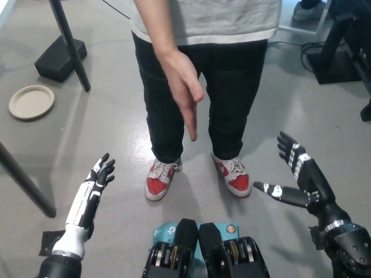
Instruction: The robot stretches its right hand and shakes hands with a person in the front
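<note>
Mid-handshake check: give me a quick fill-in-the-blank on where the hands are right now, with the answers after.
1. The robot's right hand is ____, fingers spread, holding nothing.
2. The person's hand is extended with its fingers pointing ____ toward the floor.
3. The person's hand and the robot's right hand are ____, not touching.
4. The person wears red and white ____.

Missing words: open; down; apart; shoes

Well beyond the left robot hand you'll see a round beige plate lying flat on the grey floor — farther out, a black block beside a slanting dark pole.
</note>
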